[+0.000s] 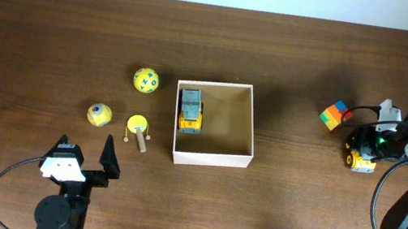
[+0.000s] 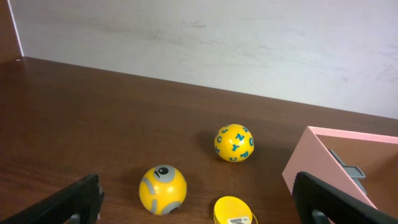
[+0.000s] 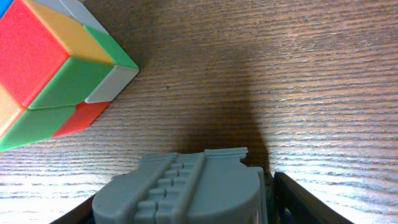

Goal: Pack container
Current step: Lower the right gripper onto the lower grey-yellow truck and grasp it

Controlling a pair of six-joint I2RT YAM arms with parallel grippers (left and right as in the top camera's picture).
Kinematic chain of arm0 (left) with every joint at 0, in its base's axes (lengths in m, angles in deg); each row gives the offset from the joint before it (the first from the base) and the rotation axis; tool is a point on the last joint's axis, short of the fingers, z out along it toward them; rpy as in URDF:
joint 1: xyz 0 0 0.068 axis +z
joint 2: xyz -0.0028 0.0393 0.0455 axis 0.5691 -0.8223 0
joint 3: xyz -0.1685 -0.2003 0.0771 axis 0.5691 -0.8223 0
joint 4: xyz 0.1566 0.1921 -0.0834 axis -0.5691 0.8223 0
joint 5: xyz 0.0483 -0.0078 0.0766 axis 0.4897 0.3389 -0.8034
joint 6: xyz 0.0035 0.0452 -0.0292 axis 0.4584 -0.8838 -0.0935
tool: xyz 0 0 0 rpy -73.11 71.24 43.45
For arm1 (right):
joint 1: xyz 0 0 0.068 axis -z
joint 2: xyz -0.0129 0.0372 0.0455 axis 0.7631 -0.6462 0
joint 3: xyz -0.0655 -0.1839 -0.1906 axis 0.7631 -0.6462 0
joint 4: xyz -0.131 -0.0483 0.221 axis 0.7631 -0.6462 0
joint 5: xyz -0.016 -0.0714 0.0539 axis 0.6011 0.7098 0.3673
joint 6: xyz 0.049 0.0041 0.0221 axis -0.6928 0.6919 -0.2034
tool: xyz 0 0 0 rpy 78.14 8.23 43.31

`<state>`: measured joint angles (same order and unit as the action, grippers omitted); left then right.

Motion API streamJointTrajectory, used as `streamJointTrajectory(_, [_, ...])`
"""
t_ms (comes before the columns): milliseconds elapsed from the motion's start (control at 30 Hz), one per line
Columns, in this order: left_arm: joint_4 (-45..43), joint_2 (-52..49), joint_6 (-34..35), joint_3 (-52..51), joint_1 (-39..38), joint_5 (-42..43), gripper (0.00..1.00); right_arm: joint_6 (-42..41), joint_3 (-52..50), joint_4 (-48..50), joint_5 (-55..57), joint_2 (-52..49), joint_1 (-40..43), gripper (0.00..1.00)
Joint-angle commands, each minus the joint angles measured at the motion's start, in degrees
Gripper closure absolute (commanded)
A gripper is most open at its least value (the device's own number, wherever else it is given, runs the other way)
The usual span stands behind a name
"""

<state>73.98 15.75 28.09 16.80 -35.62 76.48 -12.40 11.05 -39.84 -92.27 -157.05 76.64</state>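
Note:
The container (image 1: 210,158) is a square white-walled box with a tan inside at the table's middle, and its pink-looking wall shows in the left wrist view (image 2: 311,162). A yellow-and-grey toy truck (image 1: 191,109) lies in its left part. My left gripper (image 1: 85,152) is open and empty at the front left, facing a yellow ball with a grey eye (image 2: 163,189) and a yellow disc toy (image 2: 233,211). My right gripper (image 1: 364,148) is at the far right, part open around a grey-and-yellow toy vehicle (image 3: 180,193) that rests on the table.
A yellow ball with blue letters (image 1: 145,80) lies left of the container. The eye ball (image 1: 100,114) and the disc toy with a wooden stick (image 1: 137,127) lie in front of it. A multicoloured cube (image 1: 334,115) sits just left of my right gripper.

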Motion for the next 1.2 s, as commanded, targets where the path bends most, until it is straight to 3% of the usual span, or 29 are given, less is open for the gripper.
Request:
streamJointTrajectory(0, [0.20,0.24,-0.94,-0.17,0.35,0.63,0.01,-1.22,-0.33,-0.17,0.09,-0.24,-0.26,0.33])
streamJointTrajectory(333, [0.20,0.24,-0.94,-0.17,0.35,0.63,0.01,-1.66,-0.33,-1.36,6.40,-0.24,-0.26,0.33])
streamJointTrajectory(533, [0.20,0.24,-0.94,-0.17,0.35,0.63,0.01,-9.64,-0.31,-2.03,10.69,-0.24,-0.26,0.32])
streamJointTrajectory(900, [0.20,0.24,-0.94,-0.17,0.35,0.63,0.01,-19.04,-0.31,-4.94,7.58,-0.24,-0.26,0.33])
streamJointTrajectory(1167, [0.20,0.24,-0.94,-0.17,0.35,0.63,0.01,-18.93,-0.31,-2.60,7.63,-0.24,-0.26,0.33])
